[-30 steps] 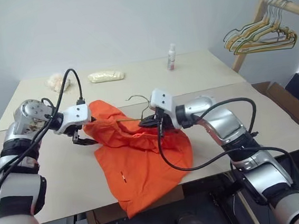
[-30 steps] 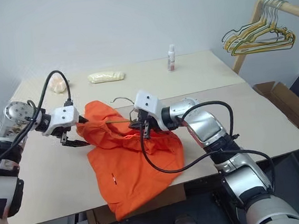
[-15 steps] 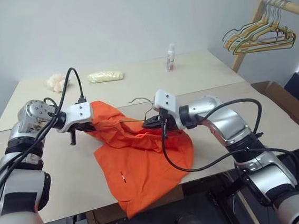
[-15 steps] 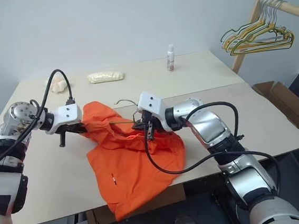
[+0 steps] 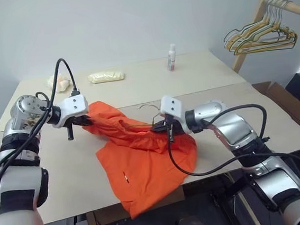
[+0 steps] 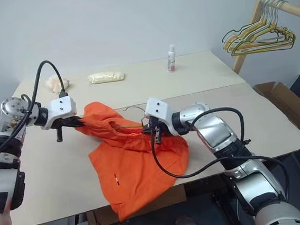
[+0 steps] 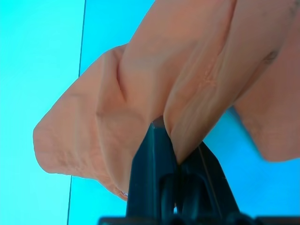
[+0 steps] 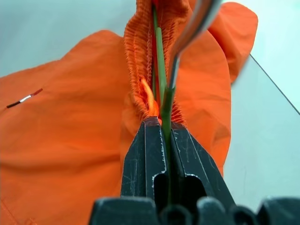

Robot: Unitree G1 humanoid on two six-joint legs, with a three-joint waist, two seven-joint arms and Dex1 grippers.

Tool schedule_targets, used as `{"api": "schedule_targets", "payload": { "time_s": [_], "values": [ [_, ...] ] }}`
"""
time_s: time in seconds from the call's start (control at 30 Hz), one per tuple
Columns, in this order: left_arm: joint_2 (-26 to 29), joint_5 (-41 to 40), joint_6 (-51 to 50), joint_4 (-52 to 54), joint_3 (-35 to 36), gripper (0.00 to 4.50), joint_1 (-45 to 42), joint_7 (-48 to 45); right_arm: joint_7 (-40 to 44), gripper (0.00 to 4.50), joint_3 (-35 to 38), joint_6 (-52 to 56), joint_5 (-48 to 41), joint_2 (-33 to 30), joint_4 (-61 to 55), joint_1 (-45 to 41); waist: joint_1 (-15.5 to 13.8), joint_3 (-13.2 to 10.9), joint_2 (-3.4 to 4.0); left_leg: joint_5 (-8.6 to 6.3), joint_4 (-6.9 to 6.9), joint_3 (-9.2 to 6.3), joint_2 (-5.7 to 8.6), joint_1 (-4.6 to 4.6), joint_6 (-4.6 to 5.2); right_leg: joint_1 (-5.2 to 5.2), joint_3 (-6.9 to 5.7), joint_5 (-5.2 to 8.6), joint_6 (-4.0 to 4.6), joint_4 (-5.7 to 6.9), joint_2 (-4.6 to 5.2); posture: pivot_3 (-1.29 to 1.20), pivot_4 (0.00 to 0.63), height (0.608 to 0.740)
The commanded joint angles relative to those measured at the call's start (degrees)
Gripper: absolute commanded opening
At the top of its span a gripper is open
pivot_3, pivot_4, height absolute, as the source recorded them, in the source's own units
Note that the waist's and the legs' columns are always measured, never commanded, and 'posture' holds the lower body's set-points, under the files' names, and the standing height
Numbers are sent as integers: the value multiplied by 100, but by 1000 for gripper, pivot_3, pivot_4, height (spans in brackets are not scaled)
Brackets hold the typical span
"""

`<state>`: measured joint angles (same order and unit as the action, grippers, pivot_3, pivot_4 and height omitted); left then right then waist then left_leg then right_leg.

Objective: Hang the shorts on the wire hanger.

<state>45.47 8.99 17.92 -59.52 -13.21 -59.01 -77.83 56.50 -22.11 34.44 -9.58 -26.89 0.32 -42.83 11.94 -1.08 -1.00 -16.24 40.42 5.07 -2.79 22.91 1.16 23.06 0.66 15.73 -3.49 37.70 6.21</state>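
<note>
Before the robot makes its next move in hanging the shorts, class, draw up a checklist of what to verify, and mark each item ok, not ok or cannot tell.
1. Left gripper grips the shorts: ok, jaws shut on a fold of fabric.
2. Right gripper holds the wire hanger: ok, jaws shut on the wire, at the gathered waistband.
3. Hanger hook free of fabric: ok, it sticks up above the shorts.
4. Wire threaded through the shorts: cannot tell, the fabric hides the wire's far end.
5. Shorts wholly on the table: not ok, the lower part hangs over the near edge.
</note>
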Motion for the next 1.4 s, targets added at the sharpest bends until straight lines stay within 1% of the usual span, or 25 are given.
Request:
{"api": "schedule_targets", "payload": {
  "time_s": [0.03, 0.23, 0.43, 0.47, 0.5, 0.63, 0.67, 0.7, 0.8, 0.87, 0.93, 1.0, 1.07, 1.13, 1.3, 1.4],
  "values": [
    [138, -41, 15, -8, 163, 16, -162, 35, 8, 0, 128, -26, 46, -96, -203, -55, -1, 0, 0, 0, 0, 0, 0, 0, 0, 0, 0, 0, 0, 0, 0, -158, 0, 740],
    [96, -39, 59, 2, 155, 16, -102, 50, 75, 0, 270, 158, -73, -203, -281, -89, -1, 0, 0, 0, 0, 0, 0, 0, 0, 0, 0, 0, 0, 0, 0, -163, 0, 740],
    [-73, -102, 215, 201, 118, 16, 87, -69, -65, 0, 544, 756, -449, 58, -355, -430, 5, 0, 0, 1, 0, 0, 0, -2, -1, -1, 1, 0, 0, 1, 0, -166, 0, 740],
    [-100, -116, 238, 267, 116, 468, 117, -94, -72, 0, 571, 870, -502, 77, -381, -502, 6, 0, 0, 1, 0, 0, 0, -2, -1, -1, 0, 0, 0, 2, 0, -169, 0, 740],
    [-119, -114, 246, 315, 122, 669, 135, -83, -73, 0, 591, 964, -542, 86, -407, -558, 7, 0, 0, 1, 0, 0, 0, -2, -2, -1, 0, 0, 0, 2, 0, -169, 0, 740],
    [-109, -202, 223, 406, 251, 2028, 35, -81, 74, 0, 572, 1313, -683, -56, -525, -784, 8, 0, 0, 1, 0, 0, 0, 2, -2, 1, 0, 0, 0, 0, 0, -174, 0, 740],
    [-80, -283, 209, 461, 314, 2363, -15, -180, 122, 0, 568, 1424, -724, -102, -538, -861, 8, 0, 0, 1, 0, 0, 0, 2, -2, 1, 0, 0, 0, 0, 0, -174, 0, 740],
    [-42, -389, 184, 527, 379, 2600, -48, -339, 171, 0, 563, 1524, -757, -141, -538, -931, 5, 0, 0, 1, 0, 0, 0, 2, -2, 1, 0, 0, 0, 1, 0, -176, 0, 740],
    [95, -837, 155, 860, 602, 3604, -103, -928, 346, 0, 507, 1775, -851, -284, -477, -1169, 17, 0, 0, 1, 0, 0, -1, 3, -1, 4, 0, 0, 0, 1, 0, -177, 0, 740],
    [258, -1298, -112, 1237, 559, 4248, -72, -1336, 425, 0, 435, 1914, -865, -357, -365, -1353, 29, 0, 0, 0, 0, 0, -1, 4, 0, 4, 1, 0, 0, 0, 0, -179, 0, 740],
    [461, -1961, -371, 1764, 291, 4248, 58, -1467, 484, 0, 337, 1959, -798, -406, -240, -1527, 49, 0, 1, 0, 0, 0, -1, 3, 0, 4, 3, 0, 0, 1, 0, -180, 0, 740],
    [328, -2182, -549, 2017, 317, 4248, 62, -1467, 561, 0, 257, 1989, -766, -426, -120, -1704, 61, 0, 1, -1, 0, -1, -3, -1, 2, 1, 5, 0, 0, 2, 0, -179, 0, 740],
    [66, -2063, -626, 2037, 370, 4248, -13, -1458, 656, 0, 198, 1978, -763, -429, -33, -1857, 28, 0, 1, -1, 0, -1, -2, -4, 3, -2, 5, 0, 0, 4, 0, -178, 0, 740],
    [-158, -1772, -562, 1896, 222, 4248, -111, -1388, 732, 0, 134, 1948, -746, -415, 30, -1996, 12, 0, 1, -1, 0, -1, -1, -6, 3, -4, 4, 0, 0, 4, 0, -182, 0, 740],
    [-707, -919, -250, 1091, -211, 4248, -492, -1002, 907, 0, -14, 1862, -712, -412, 70, -2255, 59, 0, 1, 1, 1, 0, 2, 5, -1, 4, 2, 0, 0, -1, 0, -193, 0, 740],
    [-920, -642, -84, 659, -345, 4248, -677, -969, 972, 0, -37, 1849, -704, -413, 43, -2331, 123, 0, 1, 17, 1, 0, 2, 5, -29, 5, 3, 0, 0, 0, 0, -199, 0, 740]
  ]
}}
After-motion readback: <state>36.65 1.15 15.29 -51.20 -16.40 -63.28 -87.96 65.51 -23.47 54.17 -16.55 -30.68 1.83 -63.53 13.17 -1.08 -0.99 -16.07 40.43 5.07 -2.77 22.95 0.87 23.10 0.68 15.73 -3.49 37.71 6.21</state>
